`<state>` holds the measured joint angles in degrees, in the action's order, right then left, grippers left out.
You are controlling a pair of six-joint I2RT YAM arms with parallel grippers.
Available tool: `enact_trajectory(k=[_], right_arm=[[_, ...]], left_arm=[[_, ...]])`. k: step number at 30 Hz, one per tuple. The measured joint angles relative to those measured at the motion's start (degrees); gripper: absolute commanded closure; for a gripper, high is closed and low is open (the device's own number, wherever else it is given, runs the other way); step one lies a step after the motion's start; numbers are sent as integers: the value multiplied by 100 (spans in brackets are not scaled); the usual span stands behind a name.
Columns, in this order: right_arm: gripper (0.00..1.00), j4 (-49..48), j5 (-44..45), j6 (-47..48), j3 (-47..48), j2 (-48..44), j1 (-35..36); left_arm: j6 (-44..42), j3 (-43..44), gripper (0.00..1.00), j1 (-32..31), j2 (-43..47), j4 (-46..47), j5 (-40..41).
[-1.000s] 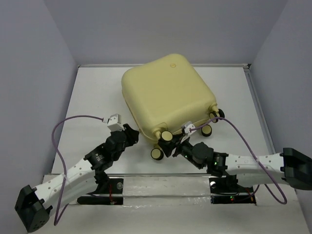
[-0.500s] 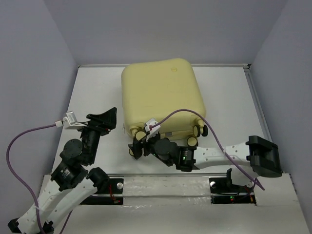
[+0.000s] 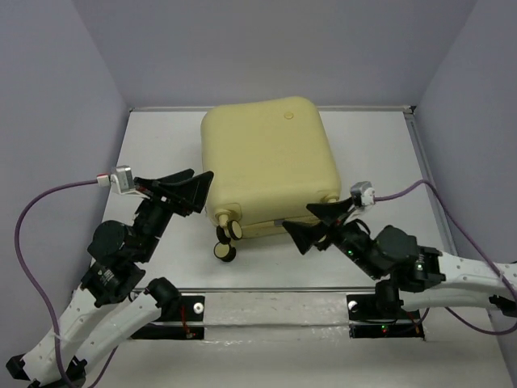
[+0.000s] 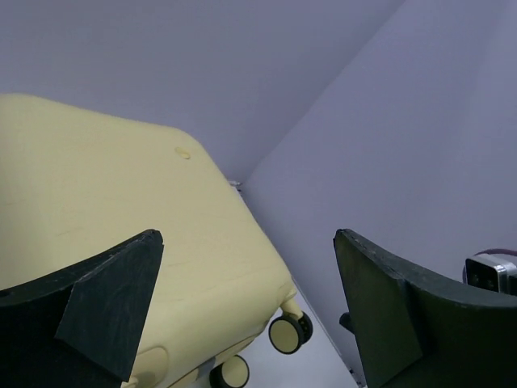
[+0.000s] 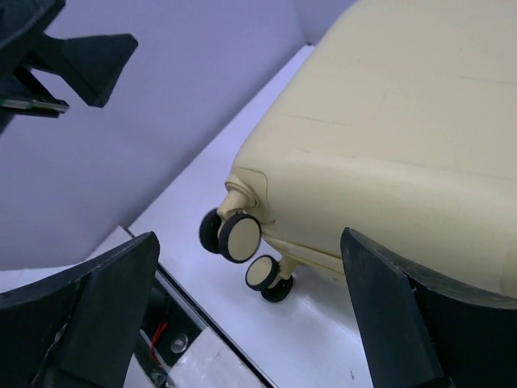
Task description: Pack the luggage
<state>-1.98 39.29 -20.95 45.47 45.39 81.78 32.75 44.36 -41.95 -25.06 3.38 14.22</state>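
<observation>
The pale yellow luggage lies closed and flat on the white table, its caster wheels facing my arms. It fills the left of the left wrist view and the upper right of the right wrist view. My left gripper is open and empty, raised beside the suitcase's near left corner. My right gripper is open and empty, just off the suitcase's near right edge, not touching it. Wheels show between the right fingers.
The white table is walled by grey panels at the back and both sides. Purple cables loop off both wrists. The arm bases and a mounting rail sit at the near edge. Bare table lies to the suitcase's left and right.
The right arm pulled back from the wheels and swung right; its gripper now stands open. The left gripper lifted and moved toward the suitcase's left corner. The luggage has turned, its wheeled end swinging left.
</observation>
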Motion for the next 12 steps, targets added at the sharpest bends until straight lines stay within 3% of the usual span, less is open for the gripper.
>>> enact_trajectory(k=[7, 12], right_arm=[[0, 498, 280, 358, -258, -2098, 0], [0, 592, 616, 555, -280, -2490, 2]], left_arm=[[-173, 205, 1, 0, 0, 299, -448], [-256, 205, 1, 0, 0, 319, -496]])
